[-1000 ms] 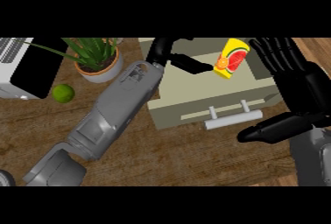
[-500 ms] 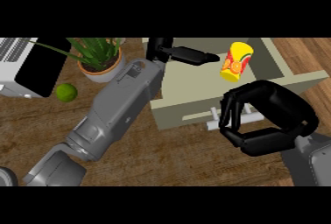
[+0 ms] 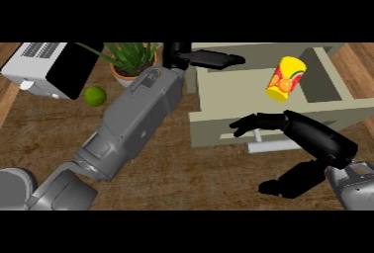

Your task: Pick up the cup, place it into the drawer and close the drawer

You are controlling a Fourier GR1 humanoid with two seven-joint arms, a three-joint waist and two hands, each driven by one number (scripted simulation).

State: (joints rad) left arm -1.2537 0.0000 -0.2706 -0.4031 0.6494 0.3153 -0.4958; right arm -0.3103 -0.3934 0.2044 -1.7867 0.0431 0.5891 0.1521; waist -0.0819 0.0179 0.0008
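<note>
A yellow cup (image 3: 285, 79) with an orange fruit print lies tilted inside the open beige drawer (image 3: 325, 81), touched by no hand. My right hand (image 3: 306, 132) is below the cup, over the drawer's front panel (image 3: 215, 129). Its fingers (image 3: 252, 123) are stretched leftward in front of the panel's face, just above the pale bar handle (image 3: 274, 146), holding nothing. The thumb (image 3: 286, 183) hangs low, away from the drawer. My left hand (image 3: 208, 58) lies open at the drawer's back left corner, fingers pointing right.
A potted green plant (image 3: 131, 60) stands left of the drawer, behind my left forearm. A green lime (image 3: 95, 95) lies on the wooden counter (image 3: 182, 168) beside a white and black appliance (image 3: 51, 69) at the far left.
My right hand has come down from the drawer's right side to its front panel, fingers now pointing left. The cup stays lying in the drawer. The left hand has barely moved.
</note>
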